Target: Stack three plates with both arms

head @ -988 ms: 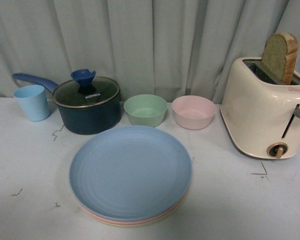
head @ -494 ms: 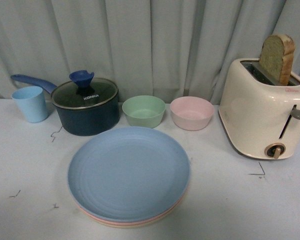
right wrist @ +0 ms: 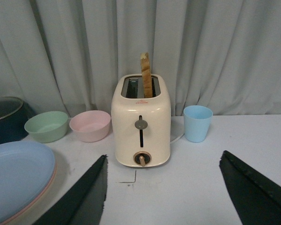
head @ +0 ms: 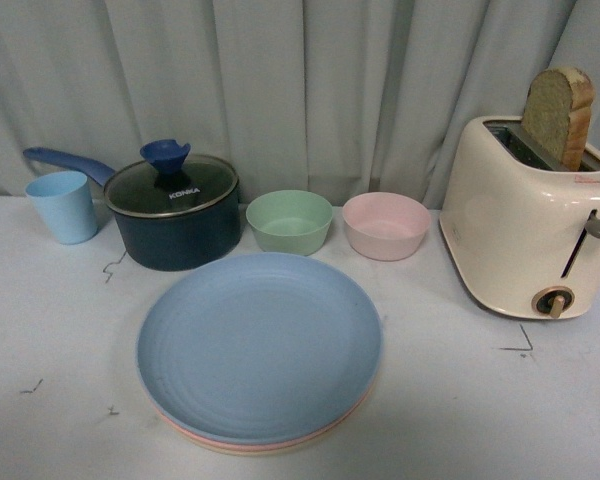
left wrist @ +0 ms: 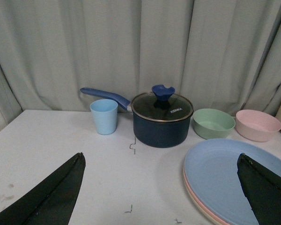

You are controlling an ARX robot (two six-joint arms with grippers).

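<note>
The three plates sit stacked at the middle front of the table. The light blue plate is on top, with the rim of the pink plate and the cream plate showing under it. The stack also shows in the left wrist view and the right wrist view. Neither arm shows in the front view. My left gripper is open and empty, hanging over the table left of the stack. My right gripper is open and empty, in front of the toaster.
A dark blue pot with a glass lid, a light blue cup, a green bowl and a pink bowl stand behind the stack. A cream toaster with bread stands at right. A second blue cup stands beyond it.
Only a slight shift of the camera view; the plates and other things have not moved.
</note>
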